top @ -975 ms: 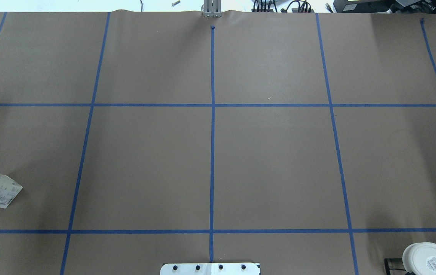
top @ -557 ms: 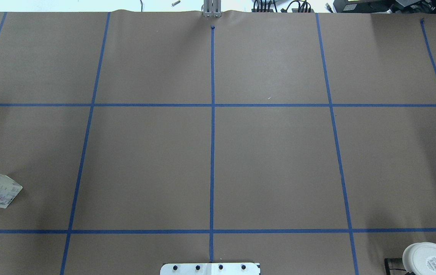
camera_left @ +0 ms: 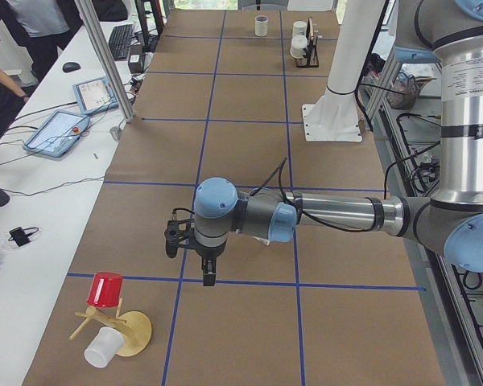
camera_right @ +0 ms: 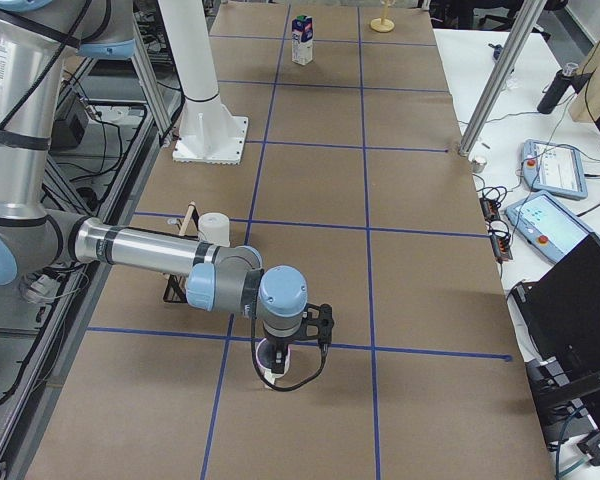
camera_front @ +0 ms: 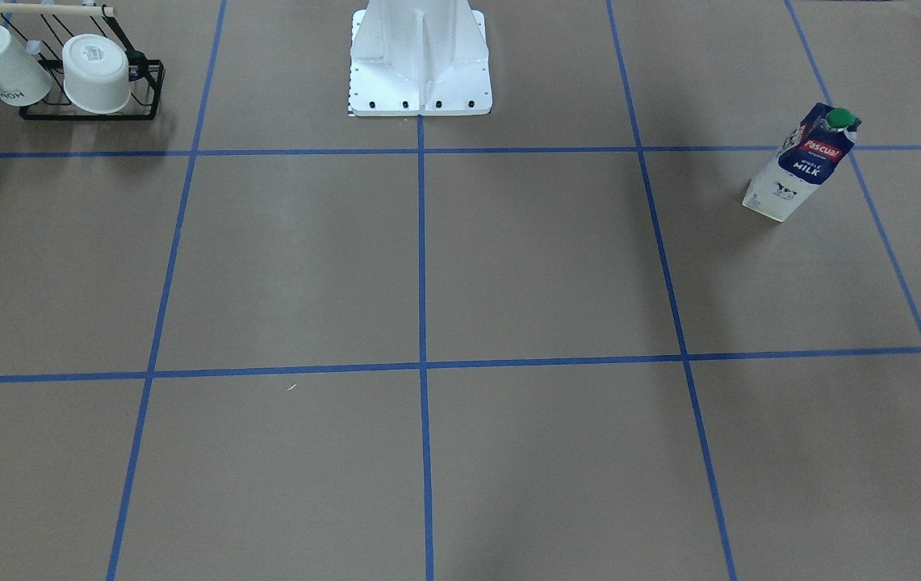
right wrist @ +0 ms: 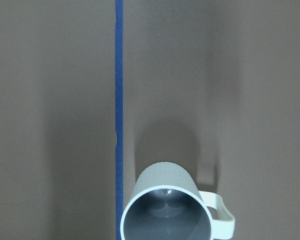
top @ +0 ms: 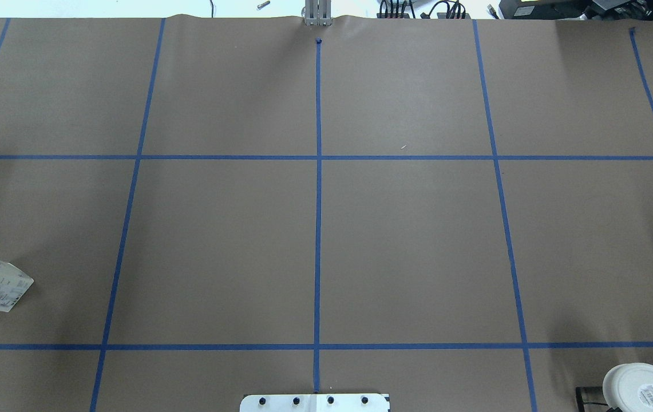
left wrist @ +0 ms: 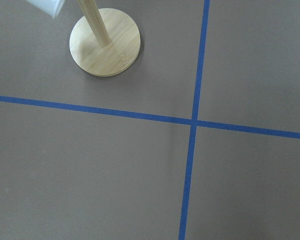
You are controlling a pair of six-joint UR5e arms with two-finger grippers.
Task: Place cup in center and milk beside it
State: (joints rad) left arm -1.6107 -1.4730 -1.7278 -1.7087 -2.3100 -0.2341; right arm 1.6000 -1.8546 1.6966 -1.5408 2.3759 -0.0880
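— Where does the cup stand?
— Toward the table's right end, about midway between the long edges. It is upright, mouth up, just beside a blue tape line. The right gripper hangs directly over it.
— Clamped on it?
— I can't tell. No close view shows the fingers, or whether they touch the cup.
— What's nearby?
— A black wire rack holding two other white cups, closer to the robot-side edge.
— And the milk?
— Farther along, on the table's left half, upright about midway between the long edges.
— The left gripper?
— Out by the left end, above a crossing of tape lines. It is near a wooden mug tree with a red cup and a white cup on it. Whether its fingers are apart or together, I can't tell.
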